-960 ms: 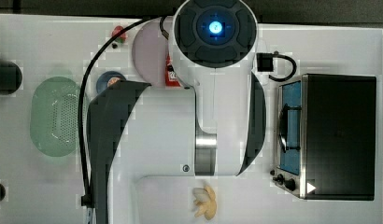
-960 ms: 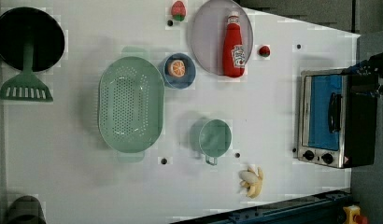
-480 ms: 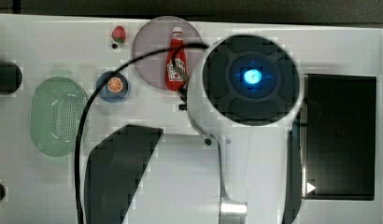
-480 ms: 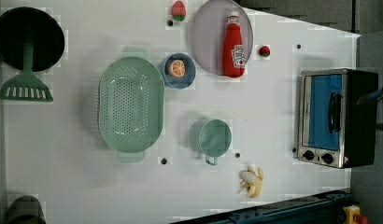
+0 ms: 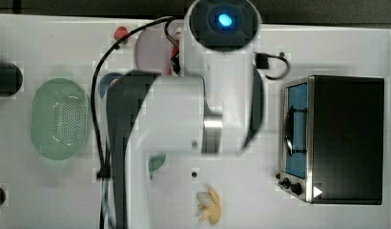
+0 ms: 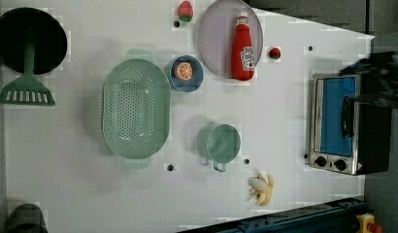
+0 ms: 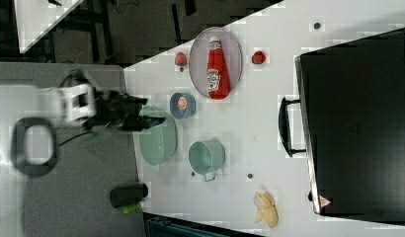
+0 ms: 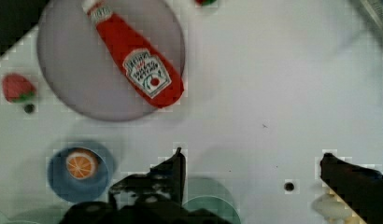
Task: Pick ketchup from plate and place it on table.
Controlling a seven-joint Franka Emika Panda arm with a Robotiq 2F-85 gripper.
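- In the top view the arm's round blue-lit end now sits near the top edge, covering part of the plate (image 5: pixel 148 47).
- The gripper (image 8: pixel 250 172) hangs above the table (image 6: pixel 284 121) with its fingers (image 8: pixel 173 170) spread wide and nothing between them.
- The ketchup (image 6: pixel 242 48) lies flat on the plate (image 6: pixel 214 43), cap toward the table's far edge in the left view; its base sits near the plate's rim.
- One strawberry (image 6: pixel 185 10) lies just off the plate at the left view's left, another (image 6: pixel 274 53) just off it at the left view's right.
- The blue dish (image 6: pixel 186 73) with an orange slice sits just beside the plate's rim.
- Bare tabletop lies between the plate and the toaster oven (image 6: pixel 340 124), and below the plate down to the green cup (image 6: pixel 223 143).
- The colander (image 6: pixel 136 108) stands well apart from the plate.
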